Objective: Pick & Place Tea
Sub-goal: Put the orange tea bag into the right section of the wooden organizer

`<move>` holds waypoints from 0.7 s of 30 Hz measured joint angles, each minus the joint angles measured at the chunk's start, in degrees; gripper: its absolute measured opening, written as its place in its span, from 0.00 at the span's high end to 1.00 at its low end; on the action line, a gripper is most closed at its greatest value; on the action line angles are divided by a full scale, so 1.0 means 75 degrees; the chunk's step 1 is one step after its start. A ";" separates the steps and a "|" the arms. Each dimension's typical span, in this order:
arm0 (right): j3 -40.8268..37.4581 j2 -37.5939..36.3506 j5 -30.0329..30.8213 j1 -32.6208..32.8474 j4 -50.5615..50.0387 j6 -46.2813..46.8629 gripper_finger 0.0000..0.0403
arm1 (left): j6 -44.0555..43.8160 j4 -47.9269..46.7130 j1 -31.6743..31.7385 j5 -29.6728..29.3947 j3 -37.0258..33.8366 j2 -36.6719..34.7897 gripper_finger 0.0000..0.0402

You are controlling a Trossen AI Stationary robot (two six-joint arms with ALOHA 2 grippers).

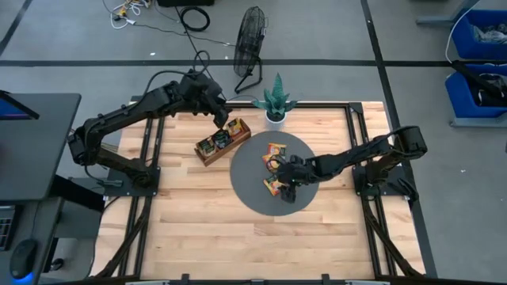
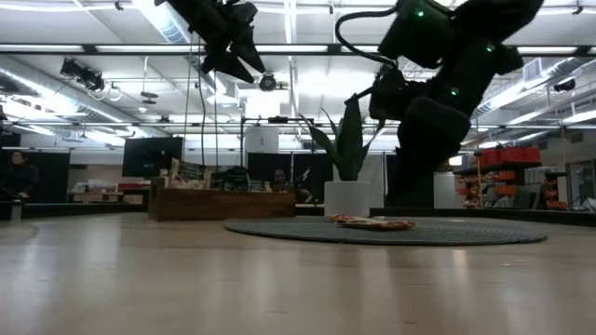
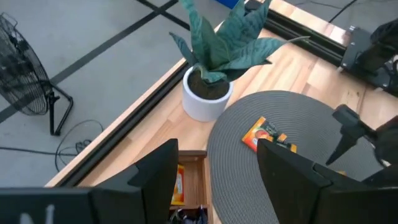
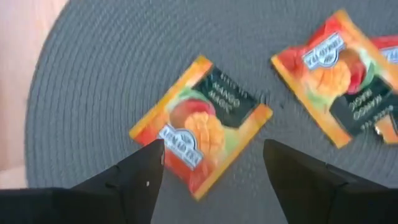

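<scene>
Orange-yellow-red tea sachets lie flat on the round grey mat: one under my right gripper, another beside it and overlapping a third. My right gripper is open and points down, one finger on either side of the nearest sachet's corner. The wooden tray holds more sachets, orange and dark. My left gripper hangs open and empty, high above the tray's far end.
A white pot with a green plant stands at the table's far edge, just beyond the mat. A black fan is on the floor beyond. Bare wooden tabletop spans the near half. Black frame rails flank the table.
</scene>
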 joint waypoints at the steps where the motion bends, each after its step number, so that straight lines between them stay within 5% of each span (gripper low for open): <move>1: -0.0093 0.0000 0.0131 0.0057 0.0284 -0.0059 0.31 | -0.0031 -0.0019 0.0003 -0.0003 0.0000 0.0000 0.44; 21: -0.0270 0.0746 0.0432 0.0303 0.1148 -0.0303 0.29 | -0.0420 -0.0012 -0.0006 -0.0006 0.0000 0.0003 0.44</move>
